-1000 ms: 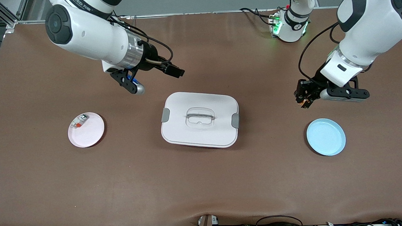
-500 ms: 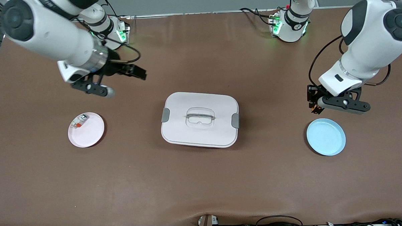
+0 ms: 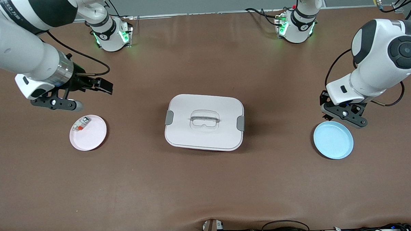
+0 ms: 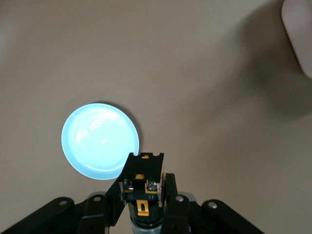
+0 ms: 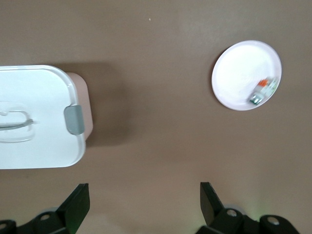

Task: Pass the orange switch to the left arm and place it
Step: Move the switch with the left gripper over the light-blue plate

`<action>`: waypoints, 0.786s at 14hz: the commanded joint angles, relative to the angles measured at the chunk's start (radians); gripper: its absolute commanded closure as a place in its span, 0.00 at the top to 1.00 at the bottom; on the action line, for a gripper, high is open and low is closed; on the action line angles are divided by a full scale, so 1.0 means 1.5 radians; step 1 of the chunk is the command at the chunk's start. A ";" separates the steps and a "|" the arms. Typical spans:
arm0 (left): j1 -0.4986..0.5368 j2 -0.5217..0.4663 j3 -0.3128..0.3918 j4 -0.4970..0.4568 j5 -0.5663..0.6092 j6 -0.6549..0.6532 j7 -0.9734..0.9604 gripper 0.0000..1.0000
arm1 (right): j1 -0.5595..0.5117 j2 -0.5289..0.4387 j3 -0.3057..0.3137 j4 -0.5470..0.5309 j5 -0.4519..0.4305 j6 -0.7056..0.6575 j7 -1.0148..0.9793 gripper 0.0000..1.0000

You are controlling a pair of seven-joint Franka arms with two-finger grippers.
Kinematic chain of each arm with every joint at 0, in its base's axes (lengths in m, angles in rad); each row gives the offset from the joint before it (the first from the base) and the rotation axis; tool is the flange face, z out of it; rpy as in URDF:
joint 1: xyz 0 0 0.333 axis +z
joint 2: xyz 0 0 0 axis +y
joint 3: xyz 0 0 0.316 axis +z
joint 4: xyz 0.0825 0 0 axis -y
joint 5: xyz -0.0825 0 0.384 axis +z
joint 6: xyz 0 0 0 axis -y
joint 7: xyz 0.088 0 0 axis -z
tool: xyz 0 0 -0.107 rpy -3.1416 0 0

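Observation:
My left gripper [image 4: 145, 192] is shut on the orange switch [image 4: 143, 181], a small black block with orange patches. In the front view the left gripper [image 3: 340, 113] hangs over the table at the edge of the blue plate [image 3: 333, 140], and the switch is hidden there. The blue plate [image 4: 100, 141] is empty. The white box [image 3: 204, 121] sits mid-table between the arms. My right gripper [image 5: 144, 204] is open and empty; in the front view it [image 3: 58, 103] hangs just above the pink plate [image 3: 88, 132].
The pink plate [image 5: 246, 74] holds a small white piece with a red-orange end [image 5: 263, 90], also visible in the front view [image 3: 81, 123]. The box [image 5: 34, 117] shows in the right wrist view, and its corner [image 4: 300, 29] in the left wrist view. Brown table all around.
The right arm swung away from the box toward its own end of the table, to near the pink plate. The left gripper moved with the switch toward the blue plate and turned downward.

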 commanded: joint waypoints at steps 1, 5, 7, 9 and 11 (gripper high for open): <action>0.005 0.021 -0.004 0.017 0.034 -0.024 0.032 0.00 | -0.049 -0.024 0.012 -0.026 -0.012 0.005 -0.060 1.00; 0.000 0.061 -0.005 0.017 0.080 -0.024 0.054 0.00 | -0.090 -0.034 0.012 -0.027 -0.015 0.004 -0.139 1.00; -0.001 0.078 -0.006 0.016 0.082 -0.023 0.092 0.00 | -0.103 -0.049 0.012 -0.041 -0.040 0.008 -0.170 1.00; -0.004 0.094 -0.005 0.017 0.084 -0.017 0.103 0.00 | -0.116 -0.060 0.012 -0.045 -0.052 0.013 -0.200 1.00; -0.003 0.107 -0.005 0.016 0.113 -0.016 0.107 0.00 | -0.137 -0.068 0.012 -0.045 -0.053 0.010 -0.220 1.00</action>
